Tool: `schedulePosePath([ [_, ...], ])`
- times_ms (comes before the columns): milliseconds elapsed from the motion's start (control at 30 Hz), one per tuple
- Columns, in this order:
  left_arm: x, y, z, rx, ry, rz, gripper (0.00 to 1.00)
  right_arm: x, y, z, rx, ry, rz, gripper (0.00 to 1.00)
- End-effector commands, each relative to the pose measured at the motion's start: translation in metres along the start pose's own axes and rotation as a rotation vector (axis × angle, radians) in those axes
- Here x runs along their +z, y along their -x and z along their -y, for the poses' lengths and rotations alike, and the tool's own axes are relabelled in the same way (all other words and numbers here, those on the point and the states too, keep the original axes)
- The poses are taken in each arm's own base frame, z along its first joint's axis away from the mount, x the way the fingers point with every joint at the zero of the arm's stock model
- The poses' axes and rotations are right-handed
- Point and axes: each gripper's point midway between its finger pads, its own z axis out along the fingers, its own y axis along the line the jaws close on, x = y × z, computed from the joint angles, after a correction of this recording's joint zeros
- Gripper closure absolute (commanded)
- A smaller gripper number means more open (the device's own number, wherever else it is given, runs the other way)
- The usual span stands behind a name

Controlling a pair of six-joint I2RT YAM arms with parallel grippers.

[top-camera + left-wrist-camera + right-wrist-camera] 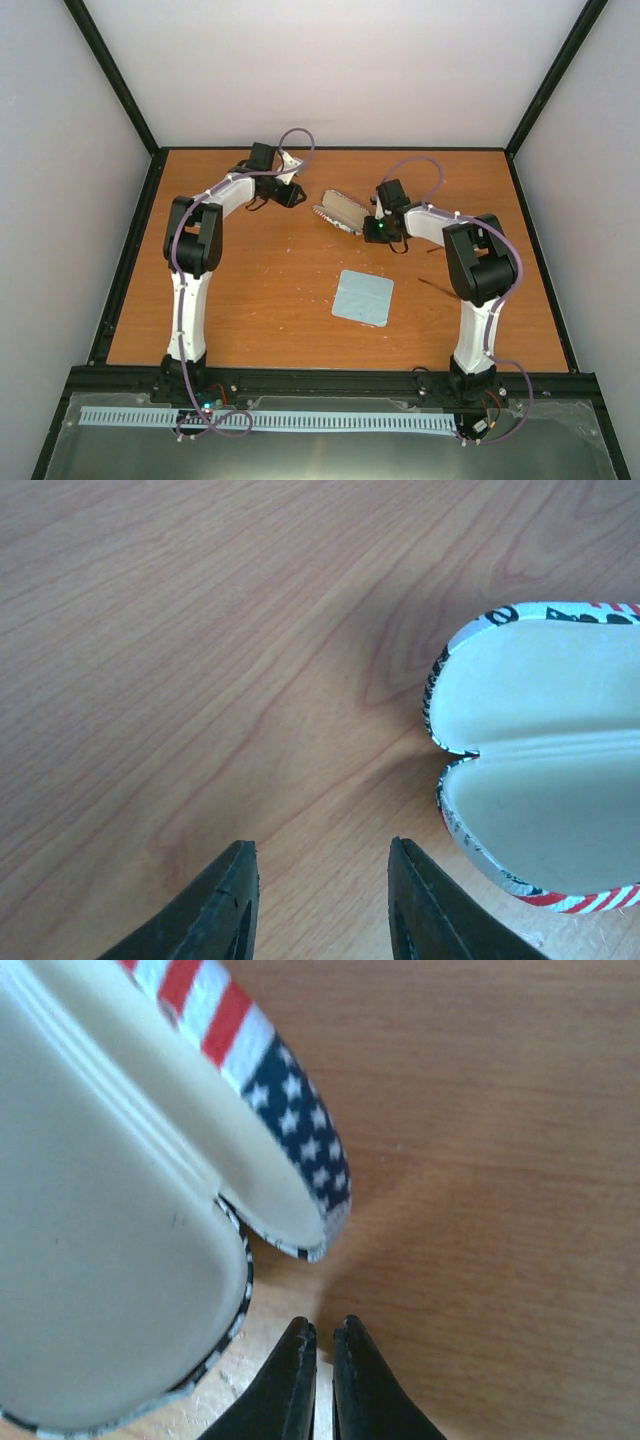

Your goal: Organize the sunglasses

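**Zero glasses in the case so far**

The whole table (pixel 250 300) has just three loose things on it, as far as I can see. The flag case (pixel 338 212) lies wide open near the middle of the far edge, and what the wrist views show of both halves is bare. The blue cloth (pixel 362 297) sits flat mid-table, nearer the front edge. I'd say opening is done, while loading and closing are left.

The left gripper (pixel 318 850) has its jaws apart with nothing between them, just beside one end of the case. The right gripper (pixel 322 1322) is pinched closed on nothing at the other end.

The sunglasses I can't place for sure. A thin dark streak (pixel 436 288) beside the right arm, toward the right edge, might be them, but it's too small to tell. Both wrist views crop the case.
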Motion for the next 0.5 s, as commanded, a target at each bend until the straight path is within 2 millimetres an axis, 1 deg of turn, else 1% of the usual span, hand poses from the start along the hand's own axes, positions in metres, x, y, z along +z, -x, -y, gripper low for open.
schedulePosePath([
  [0,0.006,-0.003,0.0,-0.027,-0.019,-0.015,0.62,0.004,0.02,-0.004,0.005,0.001,0.043,0.91],
  [133,0.009,-0.013,0.003,-0.042,-0.029,-0.03,0.62,0.007,0.026,-0.003,-0.007,-0.011,0.044,0.9],
  [267,0.006,-0.023,0.007,-0.048,-0.031,-0.04,0.62,0.011,0.033,-0.002,-0.024,-0.021,0.041,0.9],
  [467,0.001,-0.025,0.01,-0.049,-0.03,-0.035,0.62,0.017,0.041,0.0,-0.038,-0.031,0.041,0.9],
])
